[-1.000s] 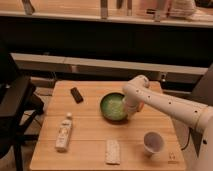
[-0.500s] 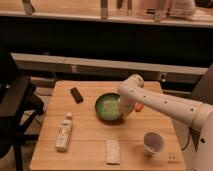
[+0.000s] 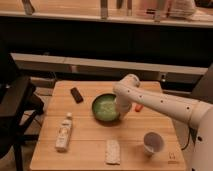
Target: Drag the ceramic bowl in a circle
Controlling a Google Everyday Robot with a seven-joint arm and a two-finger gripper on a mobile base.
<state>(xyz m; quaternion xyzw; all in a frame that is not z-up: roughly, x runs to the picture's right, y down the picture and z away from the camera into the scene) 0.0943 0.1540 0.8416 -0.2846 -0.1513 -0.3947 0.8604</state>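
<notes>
Camera view, single item of record: ceramic bowl (image 3: 104, 107), green with a darker rim, standing upright at the middle of the wooden table (image 3: 87, 152). Gripper (image 3: 120, 110) down at the bowl's right rim, jaws closed and, by the look of it, pinched on that rim; the wrist hides the exact contact. Change noted: against the view a second ago the bowl sits further left on the table, and the white arm (image 3: 160, 102) has swung left with it; over the last half second the shift is slight. Reading: the drag is under way, the bowl follows the gripper, and only a part of the circle appears traced, so the arc must yet bend near or far to close. Neighbouring items: white cup (image 3: 153, 142) near right, well apart from the bowl; pale bottle (image 3: 64, 132) lying near left; flat white packet (image 3: 113, 151) at the near edge; small dark block (image 3: 76, 94) far left of the bowl; orange object (image 3: 138, 106) just right of the arm; black chair (image 3: 15, 107) left of the table. Writing: the bottle's label and a small mark (image 3: 172, 156) at the table's near right corner are illegible; no brand can be read.
</notes>
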